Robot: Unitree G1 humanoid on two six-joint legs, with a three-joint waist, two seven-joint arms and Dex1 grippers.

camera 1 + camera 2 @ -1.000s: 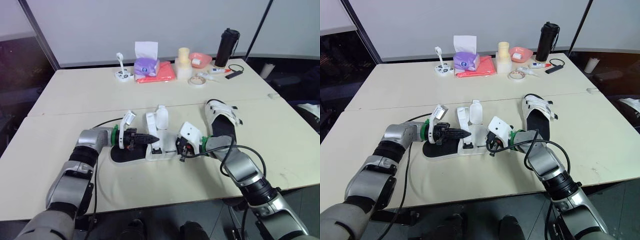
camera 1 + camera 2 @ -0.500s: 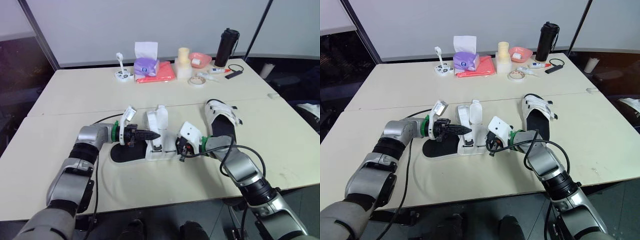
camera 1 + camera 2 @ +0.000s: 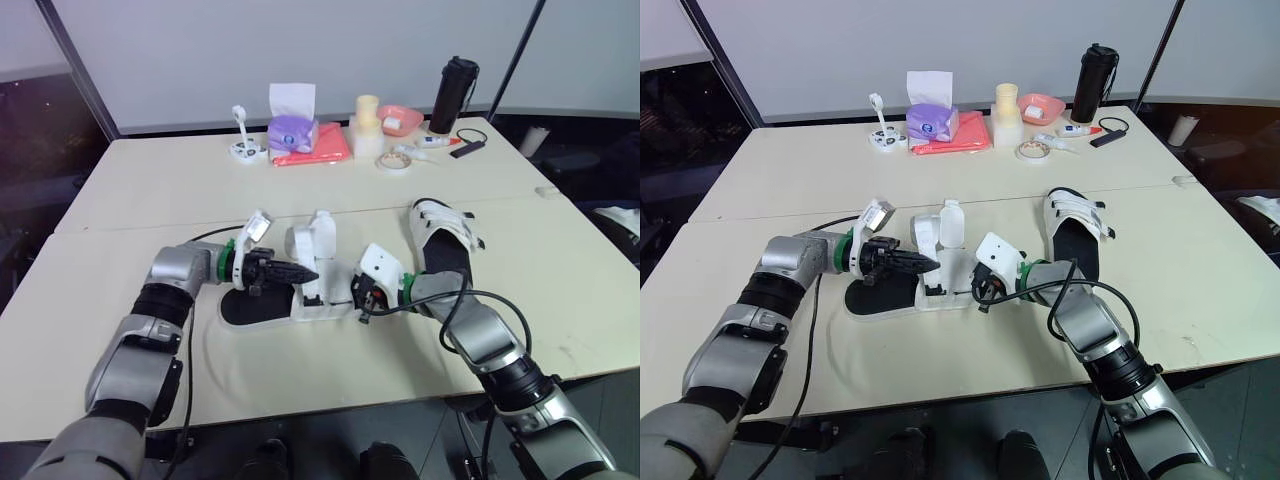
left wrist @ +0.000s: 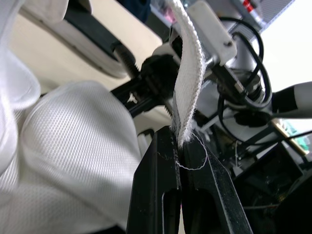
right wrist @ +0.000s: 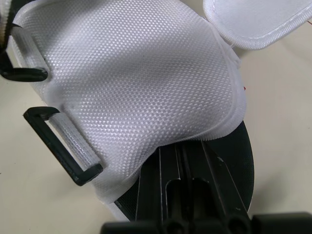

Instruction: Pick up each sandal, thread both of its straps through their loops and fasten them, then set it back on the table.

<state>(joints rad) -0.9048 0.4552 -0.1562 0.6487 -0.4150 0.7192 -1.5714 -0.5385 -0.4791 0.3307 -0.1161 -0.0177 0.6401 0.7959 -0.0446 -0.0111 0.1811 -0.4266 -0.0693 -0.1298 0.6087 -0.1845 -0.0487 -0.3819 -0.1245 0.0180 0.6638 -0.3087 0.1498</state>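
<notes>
White webbing strap clamped between the shut fingers of the left hand, rising from the tips and cut off by the frame edge in the left wrist view. Part of the near sandal: black sole flat on the desk, lying lengthwise left to right, white flaps standing open above it. Left hand over the sole's left half, pointing right, tips just beside the upright middle flaps. Right hand at the sandal's right end, pointing left, low against the sole. Fingers of that hand pressed together, tips tucked under the edge of a white mesh flap and hidden there, so impossible to tell what lies between them. Two black loops along the flap's edge, the farther one partly cut off. Far sandal to the right, well apart from the left hand, white straps across its top, their fastening too small to make out. Strap's path from the left hand back to the sandal lost behind the fingers in the head views.
</notes>
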